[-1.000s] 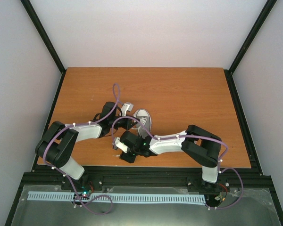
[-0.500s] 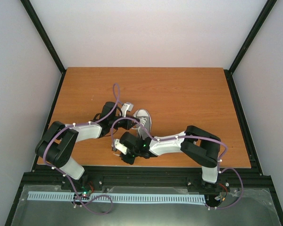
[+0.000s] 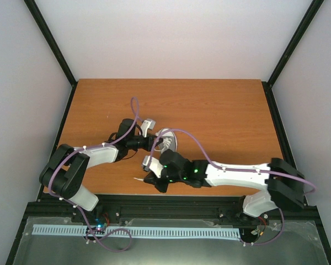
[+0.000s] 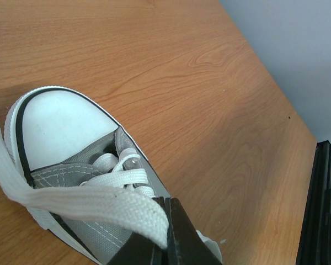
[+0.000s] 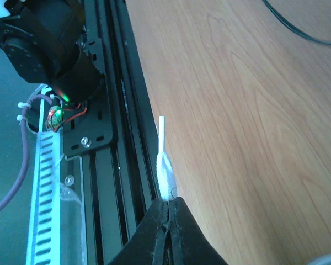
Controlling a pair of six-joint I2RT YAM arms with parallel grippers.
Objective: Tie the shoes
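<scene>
Wooden table (image 3: 226, 110) holds shoe (image 4: 66, 127); left gripper (image 4: 166, 221) clamps flat lace (image 4: 77, 201), right gripper (image 5: 168, 203) pinches lace tip (image 5: 163, 165); likely best to draw both taut evenly.

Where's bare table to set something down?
Free: the far strip of the table between the shoe and the back edge, and the right half, shoe to right edge, beyond the right arm. Crowded: near centre, where the left gripper pinches a lace at the shoe and the right gripper holds a lace end at the near edge.
</scene>
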